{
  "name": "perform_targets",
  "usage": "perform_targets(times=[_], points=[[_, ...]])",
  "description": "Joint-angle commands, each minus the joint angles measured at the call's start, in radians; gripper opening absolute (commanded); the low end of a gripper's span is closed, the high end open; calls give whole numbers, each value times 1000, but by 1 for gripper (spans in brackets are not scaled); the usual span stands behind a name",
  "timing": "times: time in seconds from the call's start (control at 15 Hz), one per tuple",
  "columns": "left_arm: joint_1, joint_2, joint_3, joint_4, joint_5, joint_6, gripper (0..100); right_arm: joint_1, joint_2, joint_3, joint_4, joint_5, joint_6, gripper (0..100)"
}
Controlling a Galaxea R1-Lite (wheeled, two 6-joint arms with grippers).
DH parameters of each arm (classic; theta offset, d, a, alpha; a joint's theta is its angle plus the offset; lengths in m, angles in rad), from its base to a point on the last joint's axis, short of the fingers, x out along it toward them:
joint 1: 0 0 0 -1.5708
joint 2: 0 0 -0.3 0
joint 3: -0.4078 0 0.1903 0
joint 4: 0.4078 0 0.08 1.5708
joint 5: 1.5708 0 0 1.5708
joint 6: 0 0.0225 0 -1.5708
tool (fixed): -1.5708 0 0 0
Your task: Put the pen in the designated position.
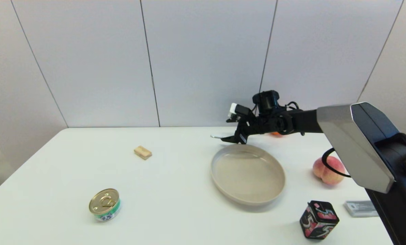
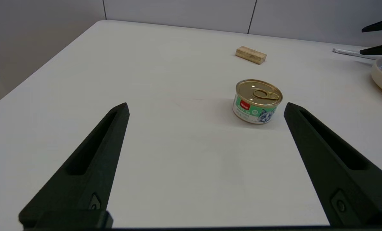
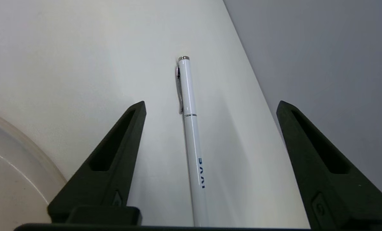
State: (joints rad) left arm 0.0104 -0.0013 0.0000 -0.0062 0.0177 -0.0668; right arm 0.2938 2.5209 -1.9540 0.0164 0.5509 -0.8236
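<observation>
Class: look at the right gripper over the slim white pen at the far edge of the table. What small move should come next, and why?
Probably raise the right gripper away, still open. Its black fingers are open on either side of the slim white pen, which lies flat and untouched on the white table beside the beige plate.

One slim white pen (image 3: 191, 134), one round beige plate (image 1: 248, 174), one gold-lidded green tin can (image 1: 105, 205), one small wooden block (image 1: 142, 152), one pink peach (image 1: 327, 170), one black patterned cube (image 1: 318, 219), one grey card (image 1: 360, 208).
</observation>
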Motion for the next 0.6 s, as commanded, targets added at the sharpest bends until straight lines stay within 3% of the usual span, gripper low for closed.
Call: perform_targets(times=[0.07,0.4,0.6], points=[[0,0,0,0,1,-1,100,1,-20,-2,-1,3,3,100],[0,0,0,0,1,-1,100,-2,-53,-2,-3,1,18,100],[0,0,0,0,1,-1,100,1,-99,-2,-3,-9,63,100]])
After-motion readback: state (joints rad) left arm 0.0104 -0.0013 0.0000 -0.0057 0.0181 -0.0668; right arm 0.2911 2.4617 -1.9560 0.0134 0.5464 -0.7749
